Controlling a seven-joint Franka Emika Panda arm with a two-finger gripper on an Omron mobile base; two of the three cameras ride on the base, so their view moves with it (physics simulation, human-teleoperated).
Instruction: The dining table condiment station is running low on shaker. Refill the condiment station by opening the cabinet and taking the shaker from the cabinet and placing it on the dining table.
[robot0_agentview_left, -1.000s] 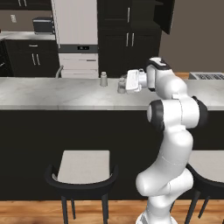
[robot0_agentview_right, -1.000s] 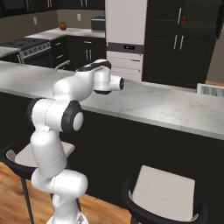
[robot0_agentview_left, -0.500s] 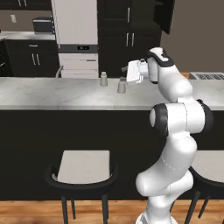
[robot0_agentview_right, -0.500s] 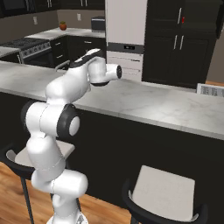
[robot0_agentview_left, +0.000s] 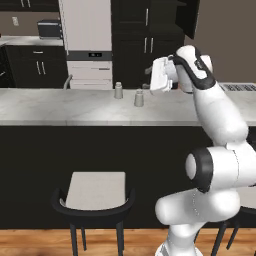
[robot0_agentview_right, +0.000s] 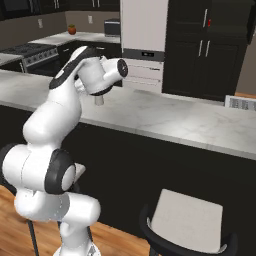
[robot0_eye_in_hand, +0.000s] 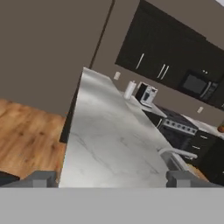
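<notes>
The gripper (robot0_eye_in_hand: 111, 178) hung above the dining table (robot0_agentview_left: 60, 107), its fingertips (robot0_eye_in_hand: 41, 178) spread wide with nothing between them. Below and just left of the hand, the shaker (robot0_agentview_left: 139, 98) stood upright on the marble top, beside a second shaker (robot0_agentview_left: 118, 90). Behind the table rose the black cabinet (robot0_agentview_left: 145, 45). A stool (robot0_agentview_left: 95, 192) stood in front.

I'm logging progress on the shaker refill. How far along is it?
It looks nearly done. A door of the cabinet appears swung open. The shaker stands upright on the dining table, near a second shaker. Nothing is in hand: the gripper has its fingers spread, with only tabletop between them, and it sits above the table. What's left is at most drawing the arm away.
</notes>
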